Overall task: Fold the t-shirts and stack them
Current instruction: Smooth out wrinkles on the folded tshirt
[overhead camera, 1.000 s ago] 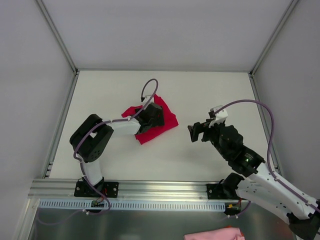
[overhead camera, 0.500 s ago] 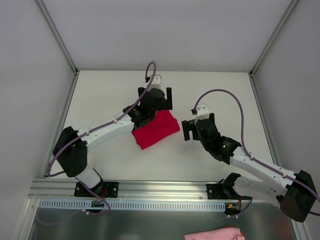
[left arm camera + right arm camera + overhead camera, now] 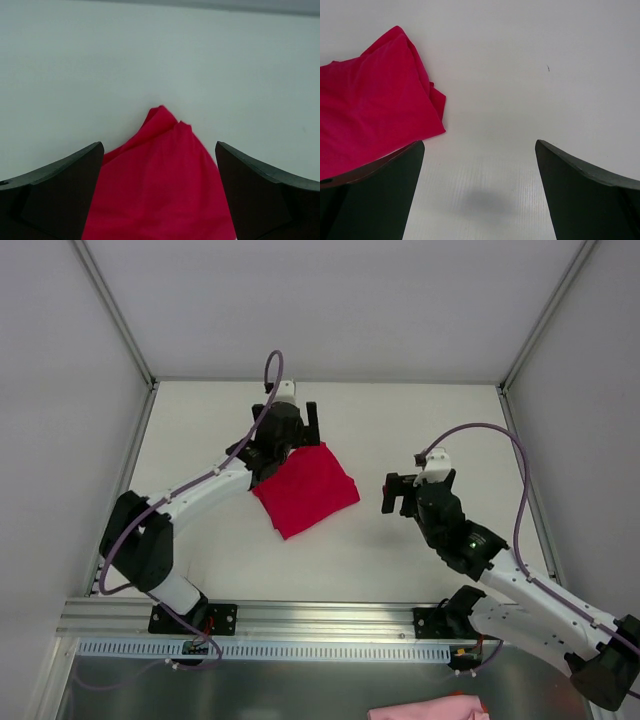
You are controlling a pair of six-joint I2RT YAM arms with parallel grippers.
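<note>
A crimson-red t-shirt (image 3: 305, 490) lies folded into a small square on the white table, one corner pointing to the far side. My left gripper (image 3: 289, 424) hovers open over that far corner. In the left wrist view the red cloth (image 3: 157, 190) fills the gap between the dark fingers (image 3: 55, 195) of the left gripper (image 3: 159, 150), and nothing is gripped. My right gripper (image 3: 400, 493) stands open to the right of the shirt, apart from it. In the right wrist view the shirt (image 3: 370, 110) is at the left, and the right gripper (image 3: 480, 147) has only bare table between its fingers.
A pink cloth (image 3: 428, 708) lies at the bottom edge, off the table, past the metal rail (image 3: 300, 618). White walls enclose the table (image 3: 420, 420) at the back and on both sides.
My left gripper has lifted off the shirt and moved toward the far left, leaving the folded square uncovered. The right gripper swung toward the shirt, then drew back a little.
</note>
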